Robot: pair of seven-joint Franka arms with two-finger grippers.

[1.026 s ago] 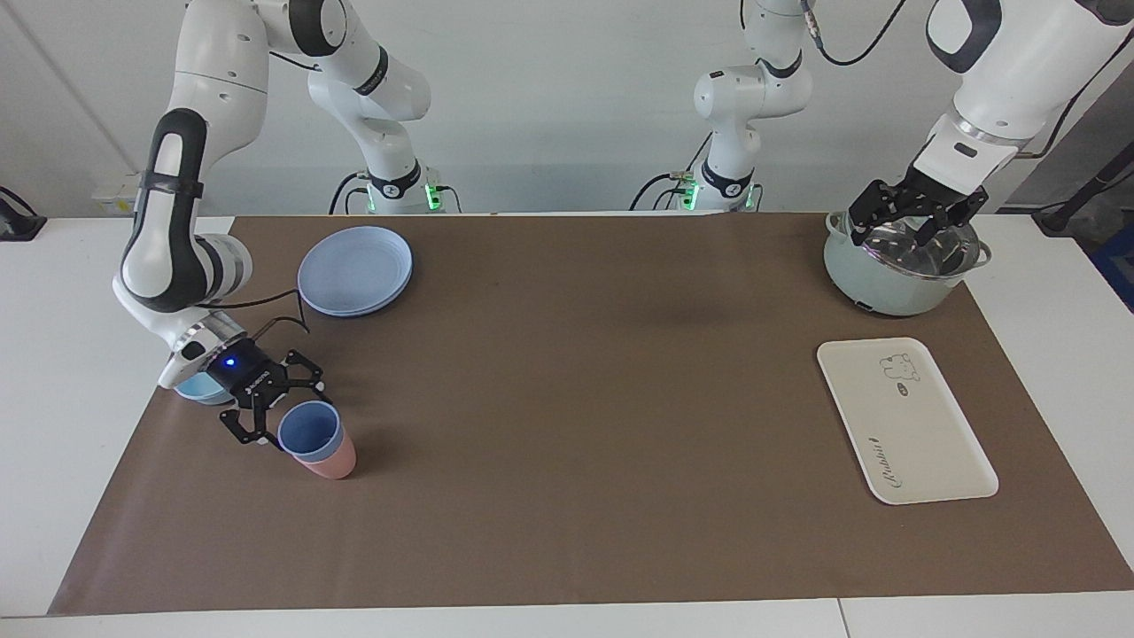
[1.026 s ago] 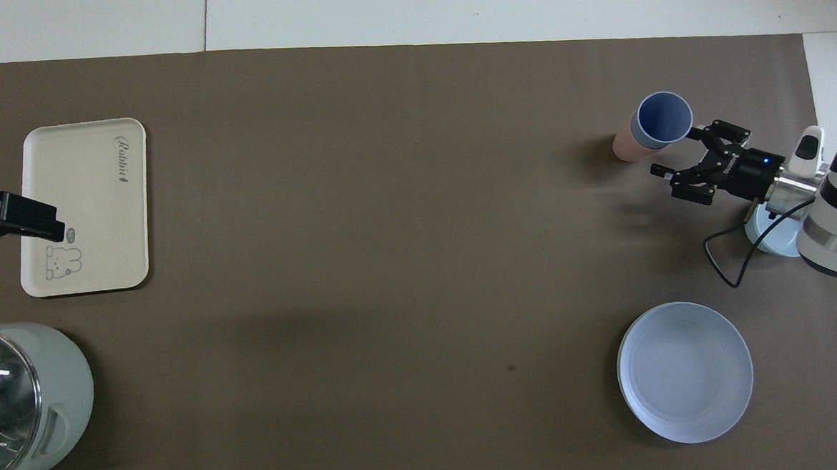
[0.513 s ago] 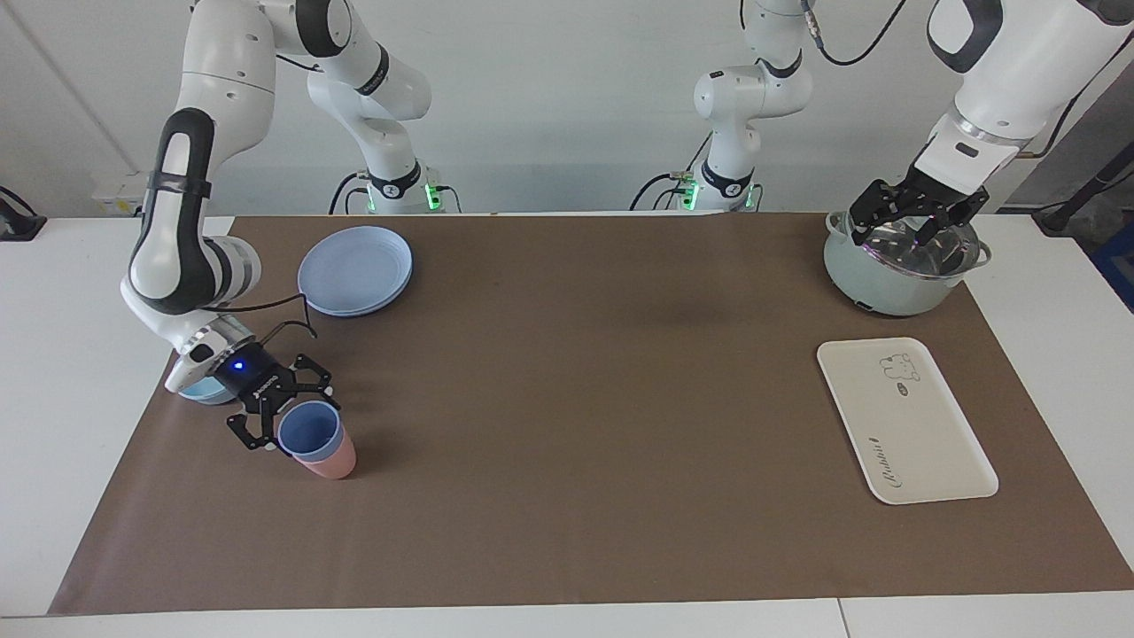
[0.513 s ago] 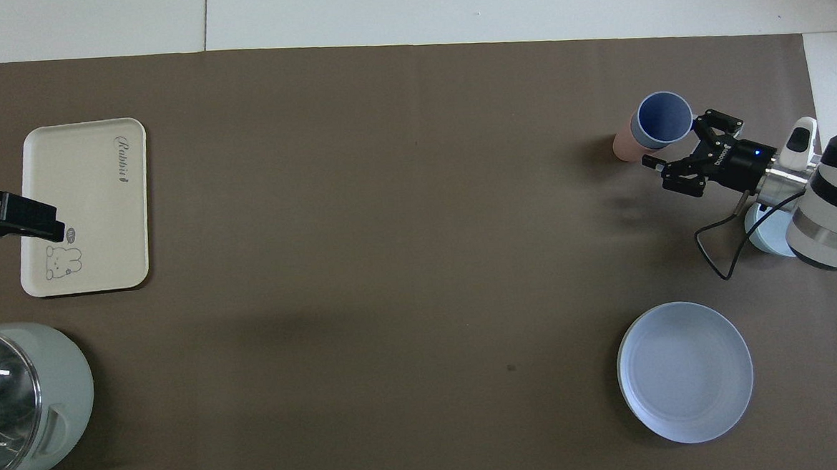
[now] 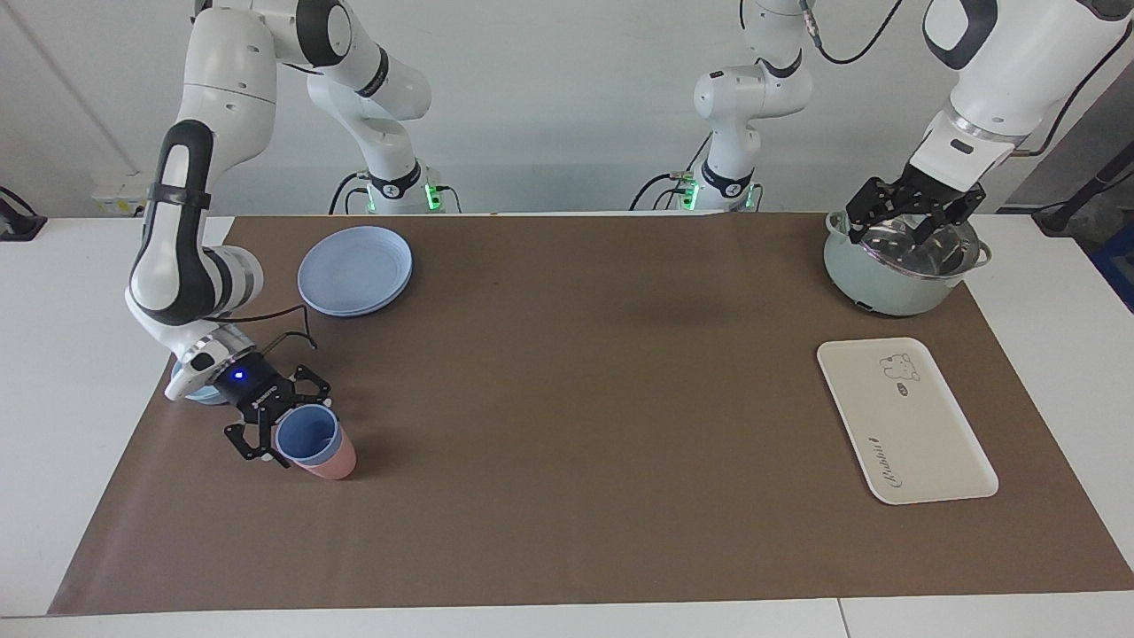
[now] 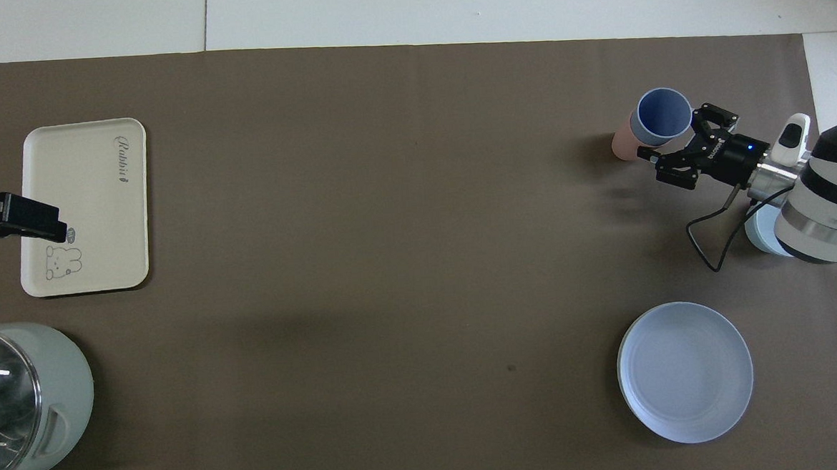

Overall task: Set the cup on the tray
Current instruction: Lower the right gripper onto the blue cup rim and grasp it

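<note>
Blue cup (image 5: 306, 436) sits nested in a pink cup (image 5: 330, 462) at the right arm's end of the surface; tray (image 5: 904, 420) well apart, at the left arm's end. Right hand (image 5: 285, 424) w/ fingers apart, at the cup's rim, approx 9 o'clock of it in the facing view. Left hand (image 5: 912, 213) fingers apart, waits over the tray. Cup looks light, stiff, thin plastic, prob slick; pinch the wall just under the rim. Pink one may lift w/ it.
</note>
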